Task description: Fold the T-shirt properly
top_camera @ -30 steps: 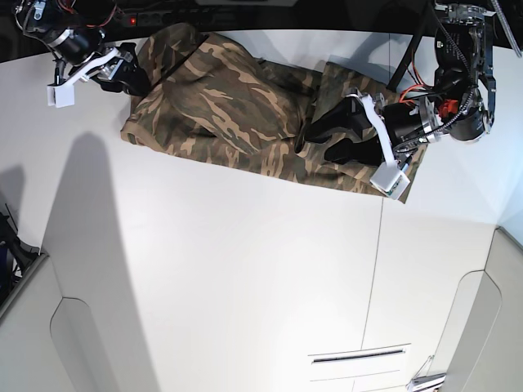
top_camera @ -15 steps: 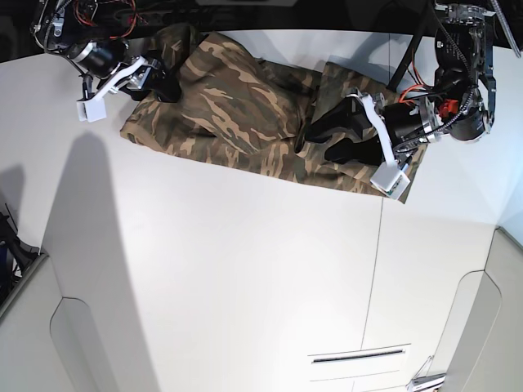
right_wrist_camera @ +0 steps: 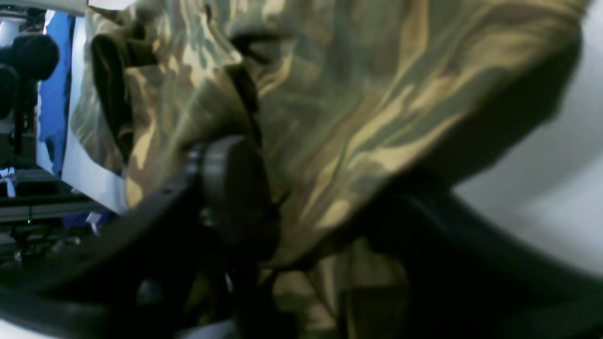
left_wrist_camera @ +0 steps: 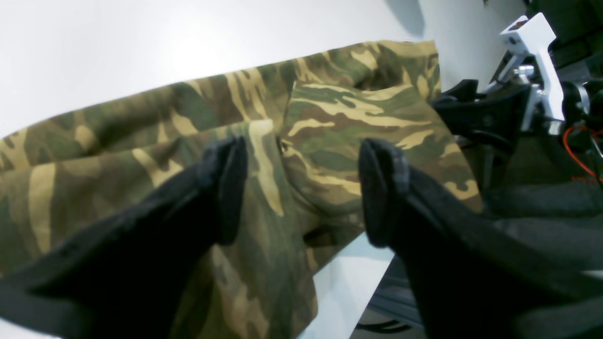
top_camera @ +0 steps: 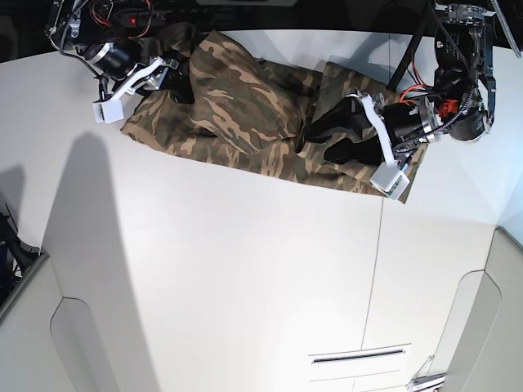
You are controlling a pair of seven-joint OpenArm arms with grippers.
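The T-shirt point(top_camera: 245, 114) lies rumpled along the far edge of the counter point(top_camera: 245, 269). My left tool point(left_wrist_camera: 301, 188) hovers spread wide over its folded end, holding nothing. My right tool point(right_wrist_camera: 306, 207) has cloth between its fingers, but I cannot tell whether it grips. A shallow pinch could slip or bunch the fold crooked

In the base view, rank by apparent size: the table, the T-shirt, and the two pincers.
1. Table, by far the largest.
2. T-shirt.
3. Left pincer and right pincer: both small and seen at different angles, so I will not rank them against each other.
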